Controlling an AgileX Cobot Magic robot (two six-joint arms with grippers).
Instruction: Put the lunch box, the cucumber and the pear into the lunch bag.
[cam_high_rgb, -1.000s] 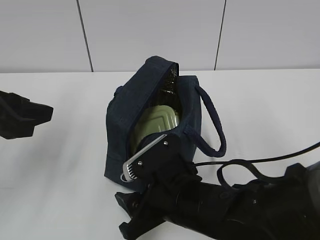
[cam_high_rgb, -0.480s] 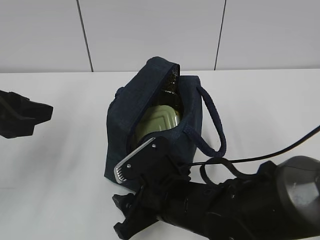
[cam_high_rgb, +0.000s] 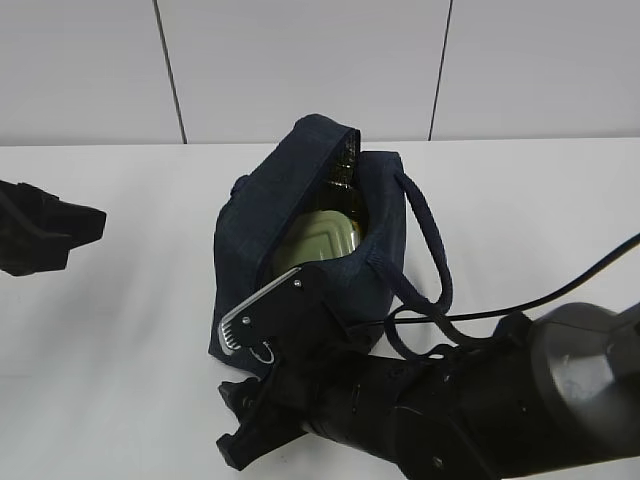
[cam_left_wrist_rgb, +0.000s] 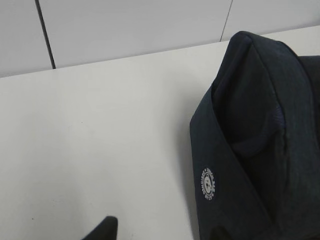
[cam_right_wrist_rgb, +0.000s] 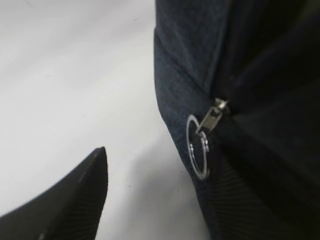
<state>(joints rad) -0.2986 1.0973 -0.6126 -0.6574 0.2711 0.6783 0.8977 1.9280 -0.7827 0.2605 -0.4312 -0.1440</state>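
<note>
Two grippers were in view at inspection, and neither held anything. The lunch bag (cam_high_rgb: 310, 250) stood near the middle of the white table (cam_high_rgb: 120, 320), its top unzipped and gaping. Inside it the lunch box (cam_high_rgb: 318, 243) sat tilted on edge, its pale green lid facing the opening, and a dark green shape behind it, deeper in the bag, appeared to be the cucumber (cam_high_rgb: 343, 180). The pear was not visible in any view; whether it lay hidden in the bag could not be determined. The right gripper (cam_high_rgb: 262, 375) hung low at the near end of the bag, its jaws spread apart and empty; the right wrist view showed one dark finger (cam_right_wrist_rgb: 70, 200) just beside the zip's metal ring pull (cam_right_wrist_rgb: 198, 146), not touching it. The left gripper (cam_high_rgb: 45, 235) rested well apart from the bag at the left edge of the table, jaws partly open and empty. In the inspector's judgement the loading step was at or near its end. The next move called for closing the right gripper on the zip's ring pull; if the pear was outside, it would need finding and a careful grasp before dropping it through the opening.
</note>
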